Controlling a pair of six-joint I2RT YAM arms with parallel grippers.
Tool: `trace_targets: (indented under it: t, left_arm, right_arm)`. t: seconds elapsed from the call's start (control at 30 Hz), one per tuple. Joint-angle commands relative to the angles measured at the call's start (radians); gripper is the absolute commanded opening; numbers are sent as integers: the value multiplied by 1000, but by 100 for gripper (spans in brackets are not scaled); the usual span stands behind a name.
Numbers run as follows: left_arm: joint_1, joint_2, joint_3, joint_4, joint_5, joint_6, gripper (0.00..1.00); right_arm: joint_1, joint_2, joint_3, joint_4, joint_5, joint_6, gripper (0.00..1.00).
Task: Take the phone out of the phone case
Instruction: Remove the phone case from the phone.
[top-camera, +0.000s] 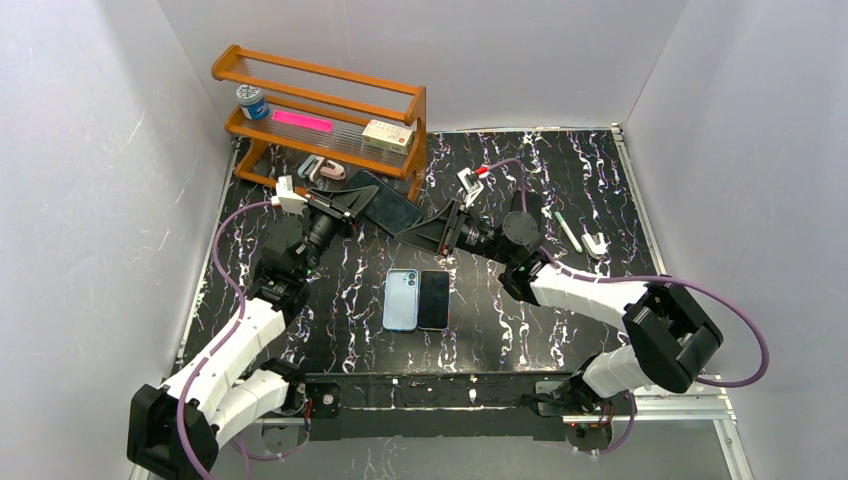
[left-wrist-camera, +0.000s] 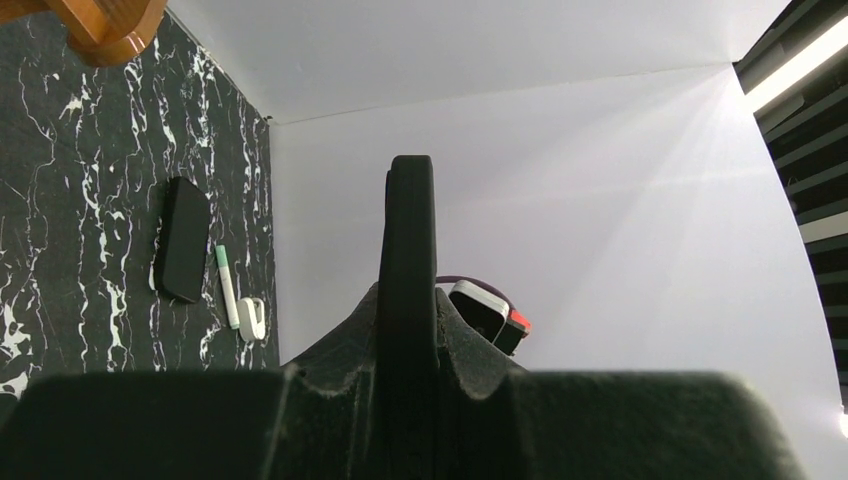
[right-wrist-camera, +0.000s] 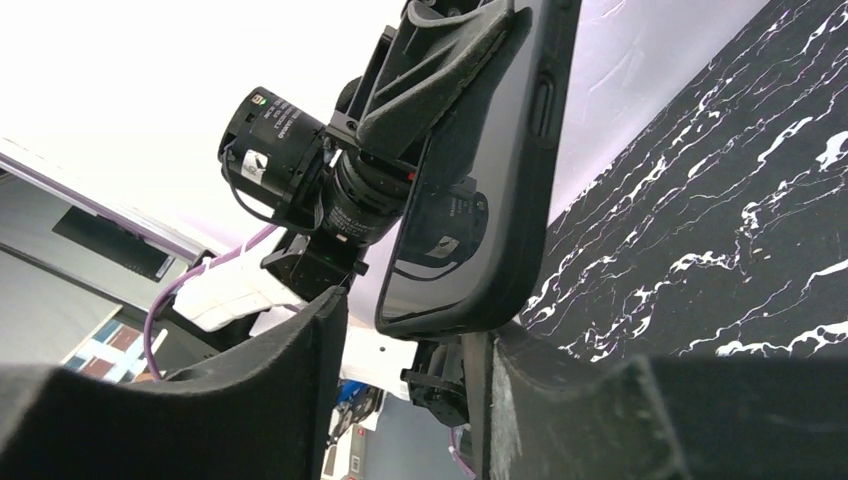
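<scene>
Gripping the phone (top-camera: 392, 207) in its case (right-wrist-camera: 530, 160) tight in the left gripper (top-camera: 352, 203) above the tabletop's far edge, bracketing its free end with the right gripper (top-camera: 421, 223) spread wide, likely needing a pinch to peel the case away

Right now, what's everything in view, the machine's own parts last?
Cased phone: one, black, held above the table.
Blue slab: one, light blue, phone-shaped, mid-table.
Black slab: one, black, just beside it.
Far slab: one, black, flat near pen.
Pen: one, white-green, far right.
Clip: one, white, beside pen.
Rack: one, orange wood, far-left corner.
Jar: one, white-blue, on rack.
Strip: one, pink, on rack.
Box: one, pale, on rack.
Left gripper: one, black, shut on the cased phone.
Right gripper: one, black, open around its end.
</scene>
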Motion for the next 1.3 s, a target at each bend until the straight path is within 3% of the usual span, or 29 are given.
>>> trace_targets:
  t: [0.0,0.23,0.43,0.8,1.27]
  left_arm:
    - [-12,-31,8,60,-36,-21,0]
    - [-14,-31,37,-37,-36,-53,0]
    - [-14,-25,79,-113,-8,-66,0]
    - [-14,-11,100,-158,60,-83,0]
    - [-14,-2,111,-182,87,-62,0]
  right_arm:
    - [6,20,53,79,-1,-14,49]
    - [6,30,64,67,-73,-77,23]
    - [5,22,112,-58,-140,-246,1]
    - [5,5,270,-391,-205,-675,1]
    - [5,-29,227,-399,-192,-1016,1]
